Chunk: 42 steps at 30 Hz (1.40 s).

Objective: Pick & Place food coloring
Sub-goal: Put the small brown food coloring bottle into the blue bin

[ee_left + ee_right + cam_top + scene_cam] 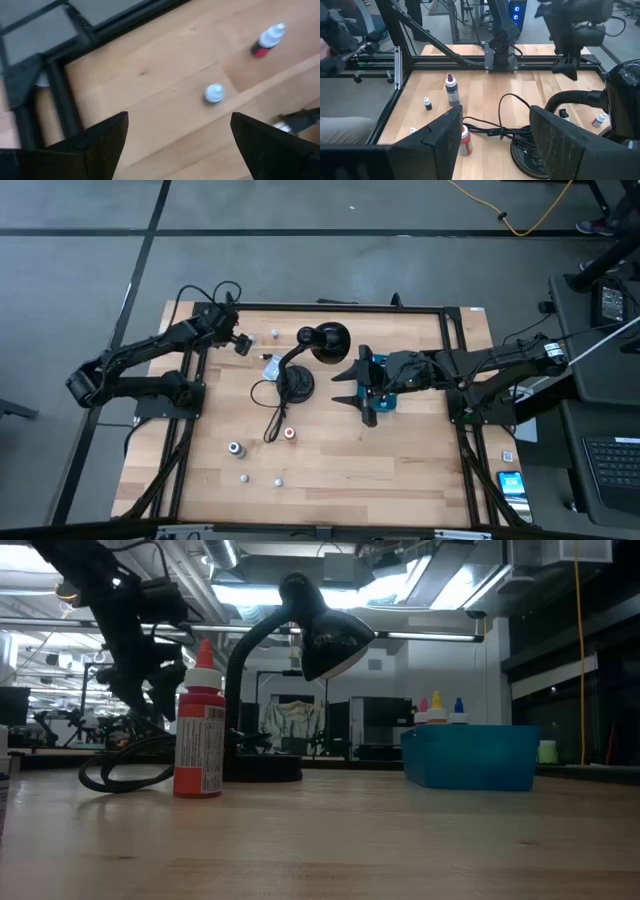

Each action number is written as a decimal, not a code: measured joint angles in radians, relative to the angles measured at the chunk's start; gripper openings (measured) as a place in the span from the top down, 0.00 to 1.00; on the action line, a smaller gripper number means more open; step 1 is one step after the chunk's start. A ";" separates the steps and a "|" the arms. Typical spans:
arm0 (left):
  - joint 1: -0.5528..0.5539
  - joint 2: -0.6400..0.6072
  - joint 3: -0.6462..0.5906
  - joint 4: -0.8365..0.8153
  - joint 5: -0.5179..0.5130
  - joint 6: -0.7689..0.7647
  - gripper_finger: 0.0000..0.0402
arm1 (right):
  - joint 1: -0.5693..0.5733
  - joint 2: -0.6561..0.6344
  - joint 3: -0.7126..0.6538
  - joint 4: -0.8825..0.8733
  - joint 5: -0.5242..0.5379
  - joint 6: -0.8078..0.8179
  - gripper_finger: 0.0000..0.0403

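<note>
Several tiny food coloring bottles are scattered on the wooden table: a red one [289,433] [200,730] stands upright near the lamp cord, a purple-capped one [452,90] stands upright, and whitish ones sit at the far left [275,333] [214,93] and the near side [243,477]. More bottles [437,705] stick up out of the teal box [385,392]. My left gripper [240,342] [175,145] hovers open above the far-left part of the table. My right gripper [345,390] [492,140] is open and empty, with its fingers just left of the teal box.
A black desk lamp [325,340] stands mid-table, its round base [295,385] and looping cord [272,415] lying between the two grippers. A black frame [330,307] rims the table. A bare stretch of wood [380,470] lies on the near right.
</note>
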 joint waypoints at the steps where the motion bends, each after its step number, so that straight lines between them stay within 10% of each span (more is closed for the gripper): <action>1: -0.005 0.005 -0.009 0.026 0.002 -0.010 0.14 | 0.000 0.000 0.000 0.000 0.000 -0.006 0.43; 42: -0.165 0.126 -0.358 0.635 -0.048 -0.049 0.14 | 0.000 0.000 0.000 0.026 0.001 -0.017 0.43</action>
